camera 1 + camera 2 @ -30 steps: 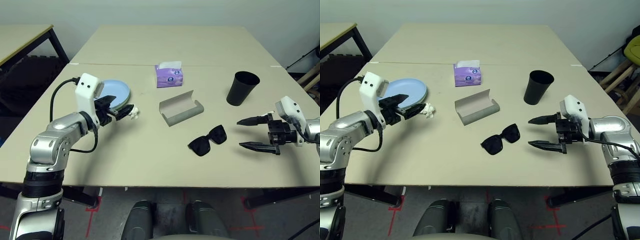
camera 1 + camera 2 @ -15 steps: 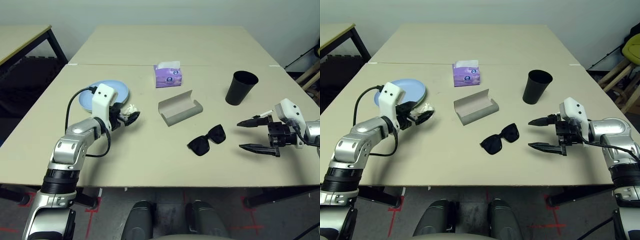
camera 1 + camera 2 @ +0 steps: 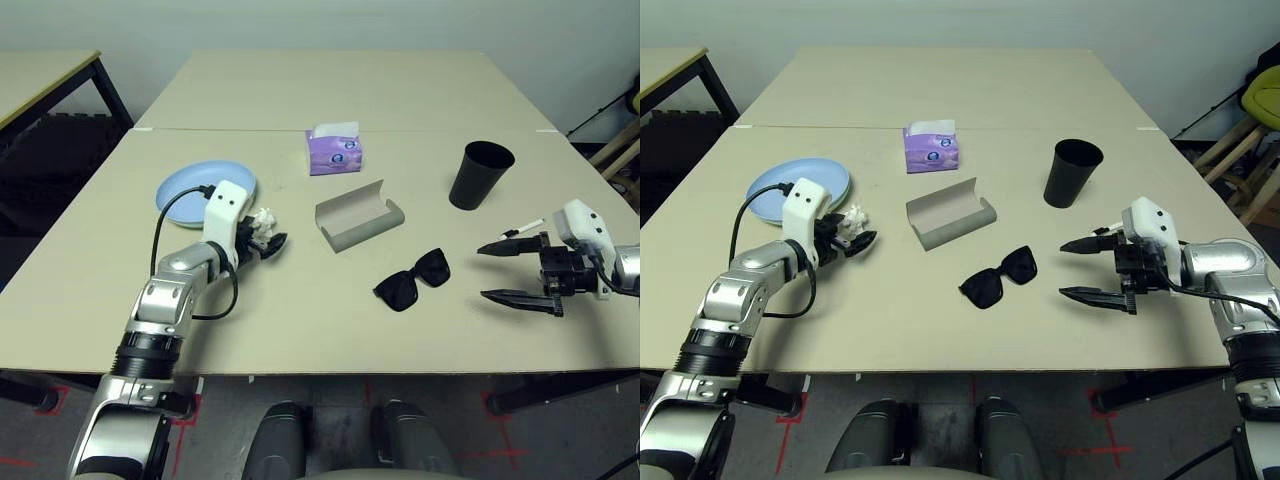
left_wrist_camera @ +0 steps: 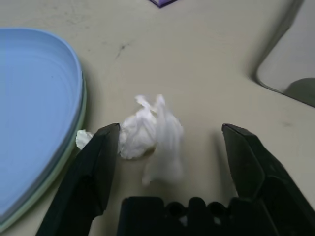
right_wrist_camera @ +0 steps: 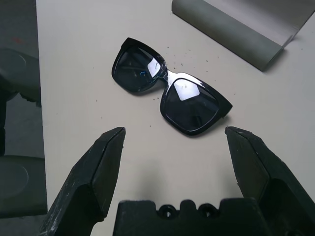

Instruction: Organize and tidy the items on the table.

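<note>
Even, soft overhead light; glare on the black sunglasses [image 5: 170,93] (wrist views slightly soft).

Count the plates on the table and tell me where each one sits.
2, stacked at the table's left side: a light blue plate on top, and a pale green plate beneath it, with just its rim peeking out. More could hide underneath.

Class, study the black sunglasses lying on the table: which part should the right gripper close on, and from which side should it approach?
Grip the bridge of the black sunglasses, the narrow strip between the two wide lenses. They lie flat on the table, so coming down from above with the open right gripper, one finger on each long edge of the frame, looks safest.
</note>
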